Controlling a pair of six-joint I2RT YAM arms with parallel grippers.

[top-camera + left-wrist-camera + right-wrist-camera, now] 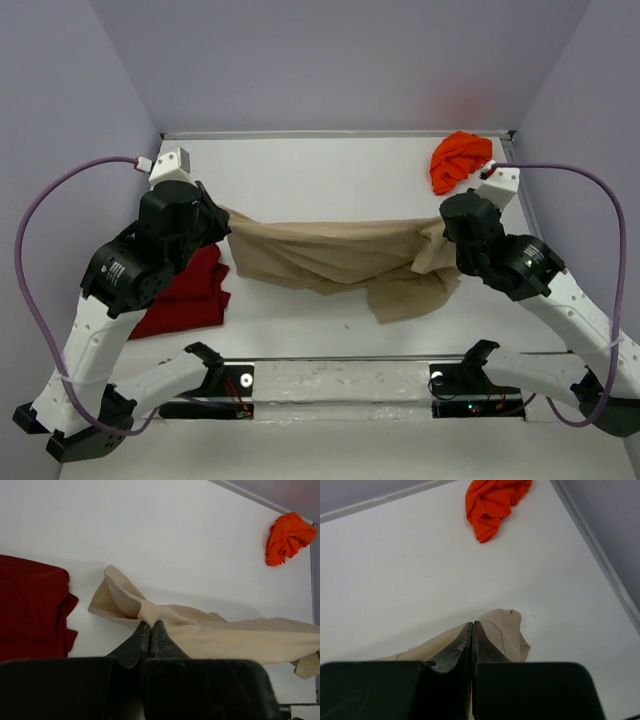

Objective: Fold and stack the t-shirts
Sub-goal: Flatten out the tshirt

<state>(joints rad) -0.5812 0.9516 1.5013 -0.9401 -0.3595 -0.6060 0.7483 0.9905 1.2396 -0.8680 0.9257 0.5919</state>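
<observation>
A tan t-shirt (pixel 325 255) hangs stretched between my two grippers above the middle of the table, its lower folds sagging to the surface at the right. My left gripper (pixel 222 222) is shut on its left end; in the left wrist view the cloth (pixel 220 635) bunches at the pinched gripper (pixel 151 623). My right gripper (pixel 447 232) is shut on the right end, with tan cloth (pixel 507 630) poking out past the closed gripper (pixel 472 623). A dark red t-shirt (pixel 190 295) lies flat at the left. An orange t-shirt (pixel 458 160) lies crumpled in the far right corner.
The white table (pixel 320 170) is walled in by grey panels at the back and both sides, with a raised rail (pixel 330 133) along the far edge. The arm bases and their mounting bar (pixel 340 385) line the near edge.
</observation>
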